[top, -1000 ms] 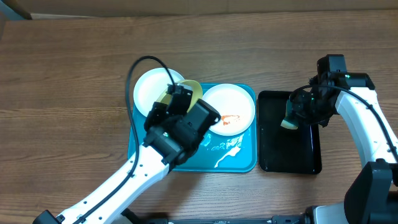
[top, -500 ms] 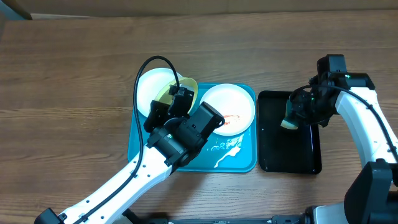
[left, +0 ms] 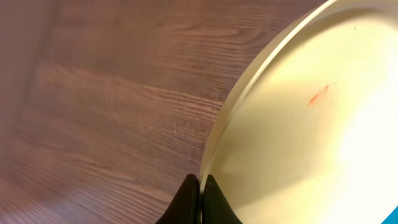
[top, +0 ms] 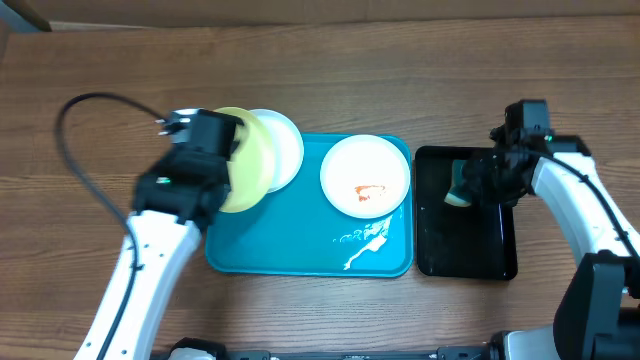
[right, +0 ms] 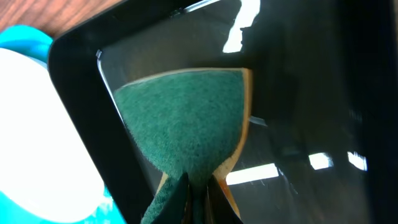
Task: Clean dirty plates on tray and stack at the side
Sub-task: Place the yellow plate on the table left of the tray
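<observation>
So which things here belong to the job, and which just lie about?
Job: pale yellow-green round plate in left hand; plain white round plate; smeared white round plate; turquoise plastic tray; green sponge in right hand; black rectangular tray.
Lying about: black cable.

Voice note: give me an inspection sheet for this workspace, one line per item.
Surface: brown wooden table.
Job's things: large turquoise plastic tray with white streaks; round white plate on it, smeared orange-red; second white plate overhanging its far-left rim; pale yellow-green plate overlapping that one; black rectangular tray.
Clutter: nothing seen.
Grippers: left gripper shut on the yellow-green plate's rim; right gripper shut on a green sponge over the black tray.
Cables: black cable looping off the left arm.
Surroundings: nothing seen.
</observation>
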Motion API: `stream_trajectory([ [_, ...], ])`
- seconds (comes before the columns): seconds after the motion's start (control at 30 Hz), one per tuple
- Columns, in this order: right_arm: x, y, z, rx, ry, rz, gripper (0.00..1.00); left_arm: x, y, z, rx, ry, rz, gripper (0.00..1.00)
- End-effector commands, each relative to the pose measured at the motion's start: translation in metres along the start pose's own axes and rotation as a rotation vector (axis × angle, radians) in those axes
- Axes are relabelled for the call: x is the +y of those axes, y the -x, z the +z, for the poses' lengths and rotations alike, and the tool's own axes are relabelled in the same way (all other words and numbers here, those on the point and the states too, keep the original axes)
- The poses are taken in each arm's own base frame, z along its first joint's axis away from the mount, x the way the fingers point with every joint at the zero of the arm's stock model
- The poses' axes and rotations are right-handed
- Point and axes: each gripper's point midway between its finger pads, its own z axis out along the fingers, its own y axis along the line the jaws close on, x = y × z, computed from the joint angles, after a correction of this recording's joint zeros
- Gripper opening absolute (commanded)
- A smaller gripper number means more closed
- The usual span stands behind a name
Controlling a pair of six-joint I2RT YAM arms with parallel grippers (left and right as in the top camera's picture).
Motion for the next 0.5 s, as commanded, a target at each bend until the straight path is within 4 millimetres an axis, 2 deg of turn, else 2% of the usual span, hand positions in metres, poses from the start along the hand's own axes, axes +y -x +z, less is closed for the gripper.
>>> stream_trajectory([
  [0.0,0.015,-0.019,0.017,0.040,0.146,-0.041,0.04,0.006,0.001,0.001,0.071,-0.154,-0.162,0.04],
  [0.07,0.020,-0.024,0.027,0.035,0.210,-0.067,0.04,0.016,-0.002,0.008,0.115,-0.190,-0.231,0.04],
  [0.17,0.013,-0.032,0.043,0.023,0.218,-0.069,0.04,0.029,-0.005,0.015,0.162,-0.251,-0.331,0.04],
  [0.23,0.003,-0.039,0.053,0.018,0.191,-0.048,0.04,0.036,-0.007,0.019,0.188,-0.277,-0.385,0.04],
  [0.37,-0.032,-0.048,0.067,0.000,0.035,0.146,0.04,0.054,-0.016,0.035,0.250,-0.253,-0.455,0.04],
  [0.4,-0.034,-0.049,0.068,-0.001,0.025,0.171,0.04,0.057,-0.018,0.040,0.263,-0.242,-0.462,0.04],
  [0.47,-0.025,-0.046,0.067,-0.002,0.072,0.143,0.04,0.060,-0.022,0.048,0.290,-0.223,-0.469,0.04],
])
